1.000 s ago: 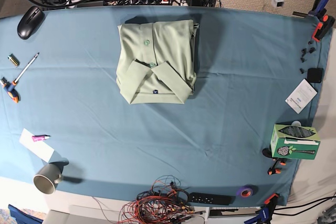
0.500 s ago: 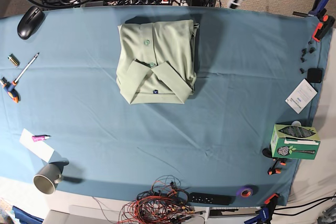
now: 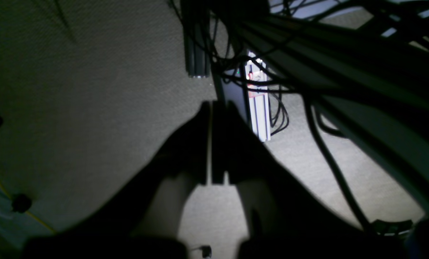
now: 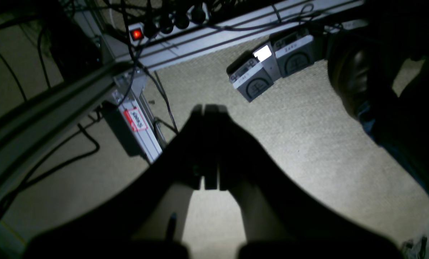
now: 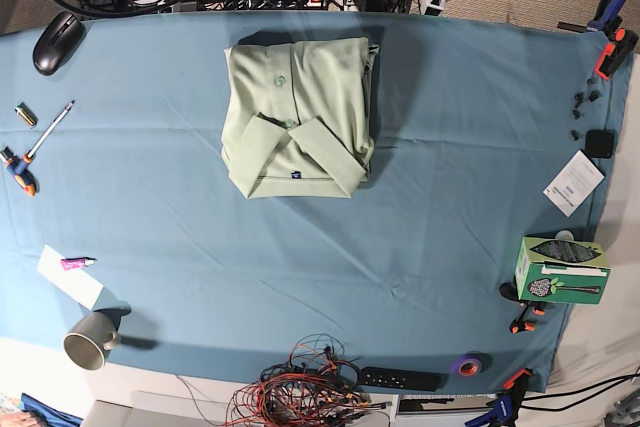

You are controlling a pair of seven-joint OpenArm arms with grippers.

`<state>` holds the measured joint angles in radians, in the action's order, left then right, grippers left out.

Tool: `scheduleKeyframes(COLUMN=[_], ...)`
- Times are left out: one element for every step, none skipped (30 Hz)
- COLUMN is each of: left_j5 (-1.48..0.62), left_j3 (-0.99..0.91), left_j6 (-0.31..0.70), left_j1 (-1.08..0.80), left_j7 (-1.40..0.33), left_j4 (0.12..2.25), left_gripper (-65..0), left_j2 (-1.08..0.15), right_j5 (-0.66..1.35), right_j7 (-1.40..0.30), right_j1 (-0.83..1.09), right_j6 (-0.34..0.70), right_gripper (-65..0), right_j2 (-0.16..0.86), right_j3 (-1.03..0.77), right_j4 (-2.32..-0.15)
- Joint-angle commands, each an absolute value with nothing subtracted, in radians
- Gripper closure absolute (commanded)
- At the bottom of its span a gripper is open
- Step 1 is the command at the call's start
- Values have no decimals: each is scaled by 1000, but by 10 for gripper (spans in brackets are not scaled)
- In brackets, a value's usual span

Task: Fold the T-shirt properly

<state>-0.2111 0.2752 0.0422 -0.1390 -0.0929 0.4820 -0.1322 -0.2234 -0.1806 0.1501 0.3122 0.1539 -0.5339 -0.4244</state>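
One T-shirt (image 5: 298, 117), one mug (image 5: 91, 339), one mouse (image 5: 57, 41).

Base view looks straight down on the whole table (image 5: 450, 97) from high up. Both wrist views hang off its far edge, facing down at dim carpet (image 4: 307, 118), close; shared part probably the power strip (image 4: 164, 27).

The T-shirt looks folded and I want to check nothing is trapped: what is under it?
The T-shirt lies as a folded bundle directly on the teal table cloth, collar and placket facing up. Whatever sits between its layers or beneath it is covered by fabric and cannot be seen.
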Motion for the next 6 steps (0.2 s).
scheduleKeyframes(left_j5=[-214,-214,-214,-214,-214,-214], left_j3=[276,276,276,276,276,276], left_j6=[51,53,53,52,53,53], left_j1=[-136,-133,-133,-132,-130,-130], left_j7=[-81,-80,-80,-80,-80,-80], left_j4=[487,487,487,487,489,491], left_gripper=[0,0,0,0,0,0], left_j2=[-132,-130,-129,-128,-127,-128], right_j5=[-216,-204,-187,-177,-172,-173], right_j7=[-157,-152,-153,-153,-153,-153], right_j1=[153,155,155,155,155,155], right_j6=[312,313,313,313,313,313], right_gripper=[0,0,0,0,0,0], right_j2=[163,163,163,163,162,161], right_j3=[-536,-536,-536,-536,-536,-536], right_j4=[-431,-431,-431,-431,-431,-431])
